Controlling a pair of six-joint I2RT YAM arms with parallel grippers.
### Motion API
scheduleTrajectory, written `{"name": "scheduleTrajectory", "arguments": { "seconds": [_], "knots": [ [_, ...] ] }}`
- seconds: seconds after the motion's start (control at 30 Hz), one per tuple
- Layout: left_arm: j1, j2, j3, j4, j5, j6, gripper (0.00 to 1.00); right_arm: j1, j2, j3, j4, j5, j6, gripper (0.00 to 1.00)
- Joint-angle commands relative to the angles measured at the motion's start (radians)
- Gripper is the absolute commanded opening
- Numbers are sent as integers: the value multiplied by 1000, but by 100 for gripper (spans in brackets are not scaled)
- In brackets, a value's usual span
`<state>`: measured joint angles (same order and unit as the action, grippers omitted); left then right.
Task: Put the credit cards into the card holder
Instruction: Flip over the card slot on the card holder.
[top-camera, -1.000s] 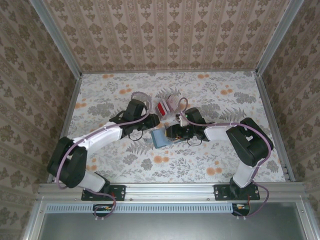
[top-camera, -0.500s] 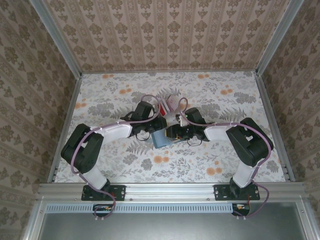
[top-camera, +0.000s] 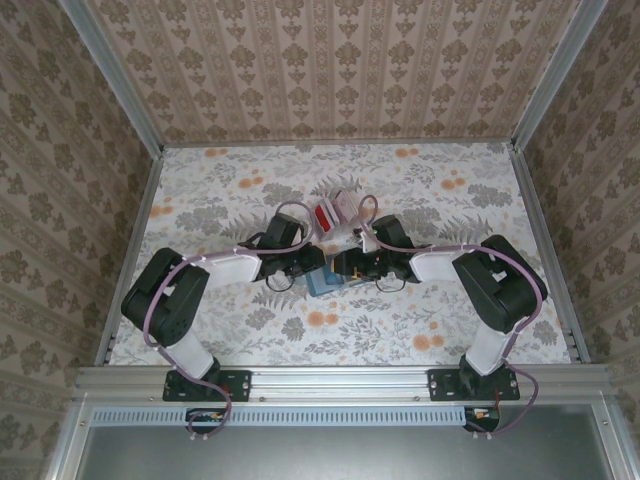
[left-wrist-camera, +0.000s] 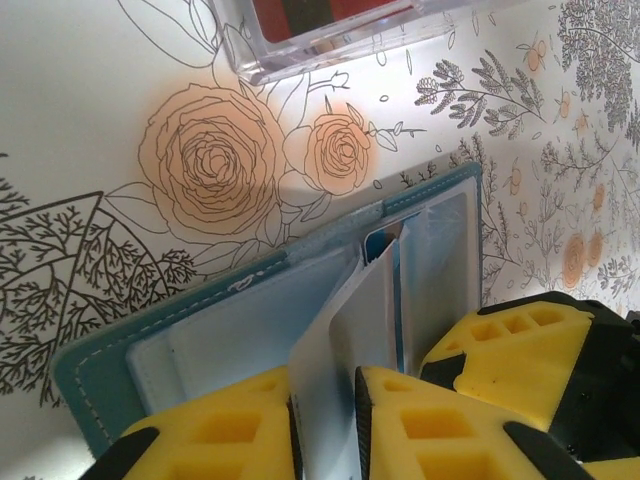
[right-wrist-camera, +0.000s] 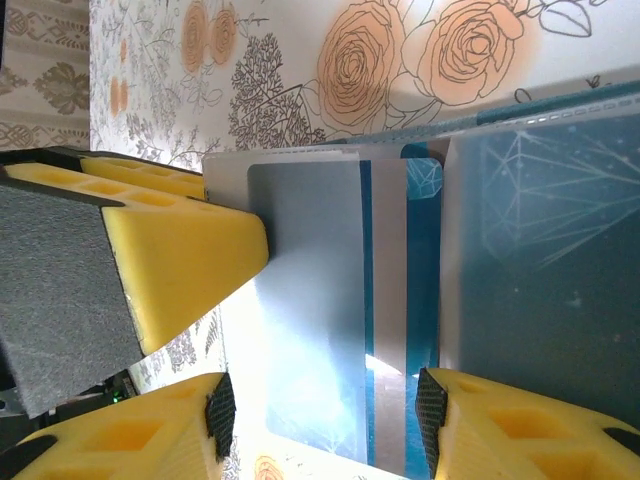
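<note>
Top external: the card holder is seen at mid-frame. Left wrist: a pale leaf, judged thin and bendy, is pinched by the edge in the left gripper. Right wrist: the right gripper is half spread; grip cannot be told.

I can read no text, numbers or brand marks from here, neither on the card holder nor on the credit cards.
</note>
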<state>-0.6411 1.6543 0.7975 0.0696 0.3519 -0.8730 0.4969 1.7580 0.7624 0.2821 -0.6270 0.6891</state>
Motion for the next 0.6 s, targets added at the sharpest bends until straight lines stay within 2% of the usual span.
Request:
{"name": "scheduleTrajectory", "arguments": {
  "seconds": [0.0,0.2,0.4,0.57],
  "knots": [
    [-10,-19,0,13,6,-18,20,-18,27,-31,-28,21,9,54],
    [-12,-5,-9,59,26,-46,19,-20,47,-18,-31,17,12,55],
    [-19,-1,44,8,24,-16,19,-21,8,-21,-43,9,18,56],
    [-19,6,48,-2,22,-12,19,-28,-81,19,-182,60,-49,55]
  ]
}}
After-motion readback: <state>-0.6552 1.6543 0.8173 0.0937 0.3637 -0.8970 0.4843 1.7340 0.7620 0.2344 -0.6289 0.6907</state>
